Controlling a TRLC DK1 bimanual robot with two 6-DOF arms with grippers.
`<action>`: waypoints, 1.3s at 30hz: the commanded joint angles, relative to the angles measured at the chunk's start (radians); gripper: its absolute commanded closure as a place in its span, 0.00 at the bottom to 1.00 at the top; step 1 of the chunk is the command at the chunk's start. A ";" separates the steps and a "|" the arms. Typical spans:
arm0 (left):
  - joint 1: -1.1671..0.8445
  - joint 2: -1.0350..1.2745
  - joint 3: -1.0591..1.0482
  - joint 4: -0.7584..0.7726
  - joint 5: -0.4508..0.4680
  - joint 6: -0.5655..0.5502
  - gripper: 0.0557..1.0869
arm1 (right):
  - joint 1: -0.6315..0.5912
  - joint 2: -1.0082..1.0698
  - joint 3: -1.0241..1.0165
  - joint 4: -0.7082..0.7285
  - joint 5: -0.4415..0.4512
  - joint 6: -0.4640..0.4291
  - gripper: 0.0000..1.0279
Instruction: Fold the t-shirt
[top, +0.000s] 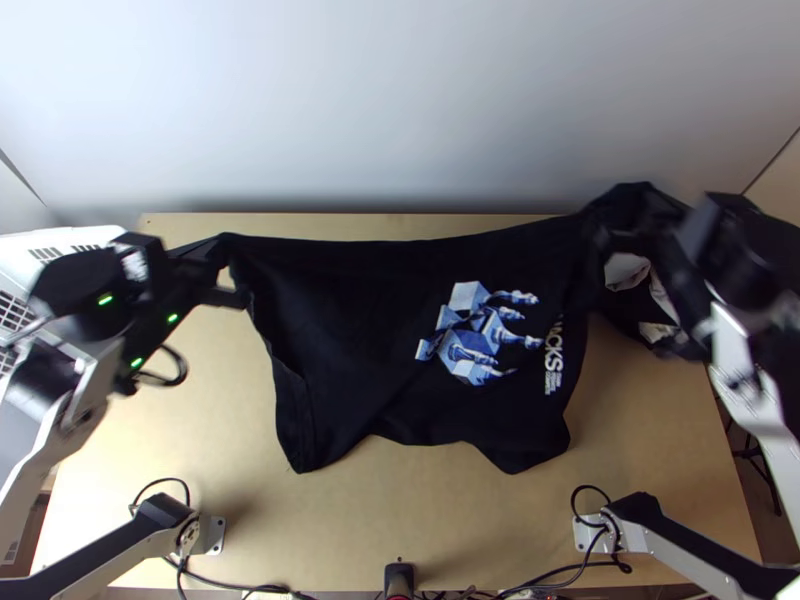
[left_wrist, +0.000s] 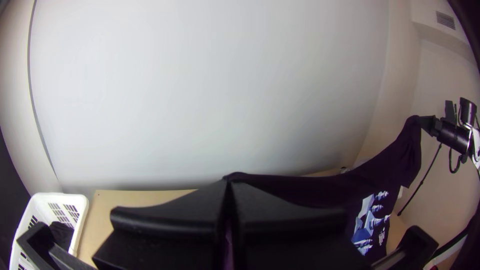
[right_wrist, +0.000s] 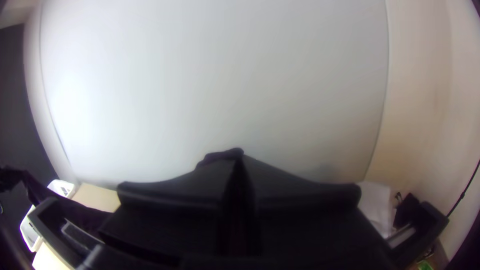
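Currently, my black left end effector (left_wrist: 227, 184) and right end effector (right_wrist: 239, 159) grasp the black, blue-printed cloth t-shirt (top: 340, 330), suspended between them over the light wooden counter (top: 650, 450), presumably to straighten it before folding.

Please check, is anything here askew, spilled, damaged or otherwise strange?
I see no spill or damage. The t-shirt hangs askew between the left hand and the right hand: its lower edge is uneven and, seen from above, its blue-and-white print lies sideways.

Left end effector (top: 216, 272) raised, closed — right end effector (top: 622, 241) likewise.
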 joint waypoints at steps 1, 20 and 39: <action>0.133 0.130 -0.156 0.193 0.054 -0.023 0.96 | -0.062 0.197 -0.036 0.131 -0.048 0.042 0.97; 0.297 0.747 -0.068 0.602 0.065 -0.023 0.96 | -0.154 0.844 0.224 0.228 -0.114 0.102 0.97; 0.286 1.224 0.372 0.613 0.061 -0.023 0.96 | -0.192 1.296 0.762 0.108 -0.119 0.105 0.97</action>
